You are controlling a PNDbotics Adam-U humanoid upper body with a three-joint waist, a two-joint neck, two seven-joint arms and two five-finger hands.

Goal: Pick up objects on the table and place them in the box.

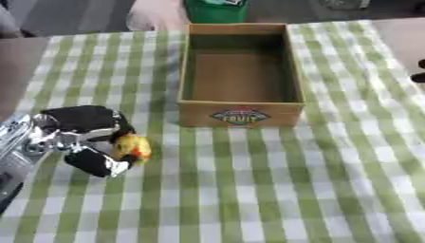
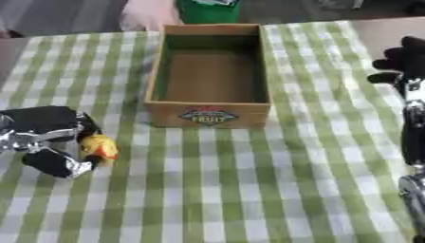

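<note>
While the left hand (image 1: 87, 137) sits near the worktop's left edge, its fingers and thumb curl round a small yellow-and-orange object (image 1: 133, 148), which rests low over the green-checked cloth (image 1: 249, 190); whether it is lifted clear of the cloth I cannot tell. Judged step: grasp made, carry to the box not yet begun.

Next move, as I read it: raise the object above the near wall of the box, travel right and away from the robot, then let go over the open interior. The near wall carries a printed label (image 1: 241, 116) and stands taller than the object, so the lift must come before the traverse or the object could catch on that wall.

Open room: the cloth between hand and box is bare, as is the broad stretch in the near right.

Wooden box (image 1: 241, 47) stands at centre, farther back, open-topped, nothing visible inside.

Right hand (image 2: 407, 61) shows at the right edge of the right eye view, level with the box and apart from it; its black fingers can be made out.
</note>
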